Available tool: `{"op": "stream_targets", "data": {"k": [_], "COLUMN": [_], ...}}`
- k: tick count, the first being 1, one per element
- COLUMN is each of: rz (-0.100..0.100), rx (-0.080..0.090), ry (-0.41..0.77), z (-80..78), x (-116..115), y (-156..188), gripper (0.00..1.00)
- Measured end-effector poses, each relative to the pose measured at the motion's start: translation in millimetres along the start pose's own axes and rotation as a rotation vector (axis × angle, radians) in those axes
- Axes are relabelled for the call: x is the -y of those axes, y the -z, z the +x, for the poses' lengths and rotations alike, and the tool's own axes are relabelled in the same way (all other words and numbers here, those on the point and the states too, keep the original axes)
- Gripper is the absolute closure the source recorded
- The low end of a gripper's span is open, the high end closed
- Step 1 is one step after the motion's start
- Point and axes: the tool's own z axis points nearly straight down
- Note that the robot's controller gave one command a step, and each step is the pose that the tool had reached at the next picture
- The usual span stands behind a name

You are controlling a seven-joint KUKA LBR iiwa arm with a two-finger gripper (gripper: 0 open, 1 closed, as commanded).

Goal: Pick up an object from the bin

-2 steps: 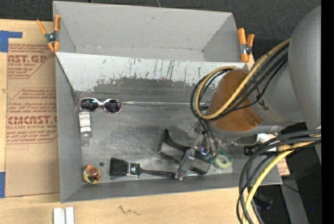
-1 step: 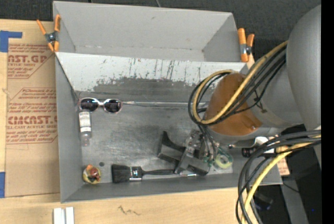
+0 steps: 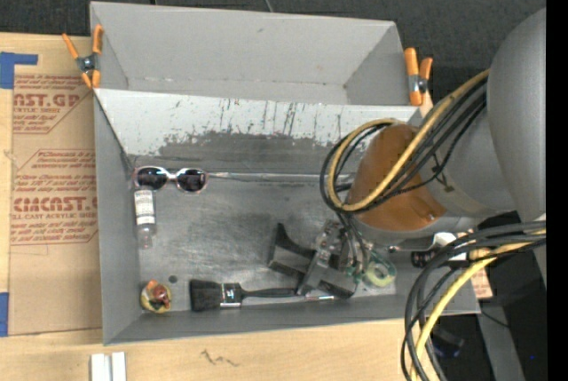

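Note:
My gripper (image 3: pixel 321 268) is low in the bin's front right part, close to the floor. Its dark parts hang over the right end of a black brush (image 3: pixel 232 294). The brush lies along the front wall with its bristle head to the left and its shiny handle running under the gripper. Whether the gripper touches the brush is hidden by its own body.
Sunglasses (image 3: pixel 170 179) lie at the back left by the sloped wall. A small clear bottle (image 3: pixel 144 215) lies below them along the left wall. A small round orange-and-yellow thing (image 3: pixel 155 296) sits in the front left corner. A greenish ring (image 3: pixel 383 274) sits just right of the gripper.

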Motion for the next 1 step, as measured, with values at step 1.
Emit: {"op": "stream_targets", "data": {"k": [1], "rz": [0.001], "rx": [-0.004], "ry": [0.001], "z": [0.4], "x": [0.0], "y": [2.7], "gripper": [1.0]}}
